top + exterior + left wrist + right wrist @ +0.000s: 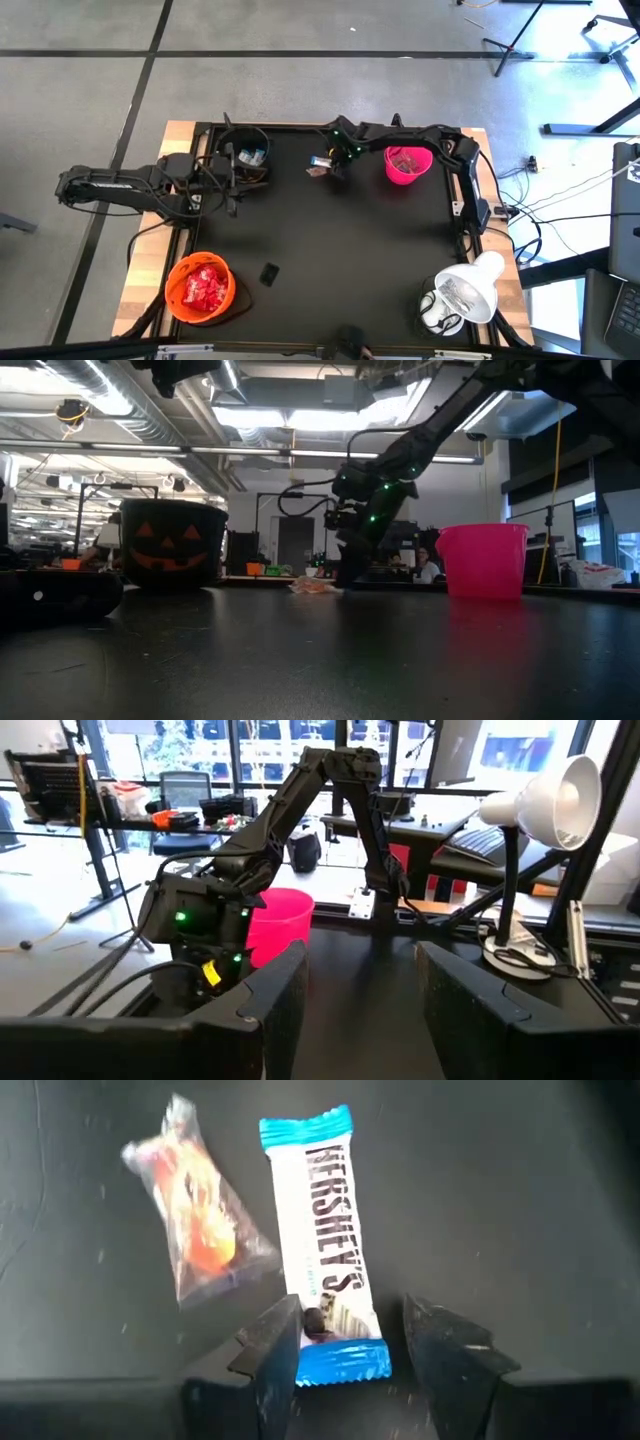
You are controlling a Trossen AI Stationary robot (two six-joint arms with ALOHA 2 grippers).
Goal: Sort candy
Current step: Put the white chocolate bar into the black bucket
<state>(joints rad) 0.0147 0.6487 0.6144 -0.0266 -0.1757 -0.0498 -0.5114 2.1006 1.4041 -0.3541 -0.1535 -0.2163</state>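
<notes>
Two candies under right gripper

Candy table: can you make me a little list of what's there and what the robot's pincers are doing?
orange bowl: holds red candy
black bowl: pumpkin face, some candy inside
pink bowl: little inside, contents unclear
loose candy: blue-and-white Hershey's bar beside a clear-wrapped orange sweet, both on the black mat
right pincer: open, low over the bar's end, not gripping
left pincer: open, empty, beside the black bowl
lamp: table corner
</notes>
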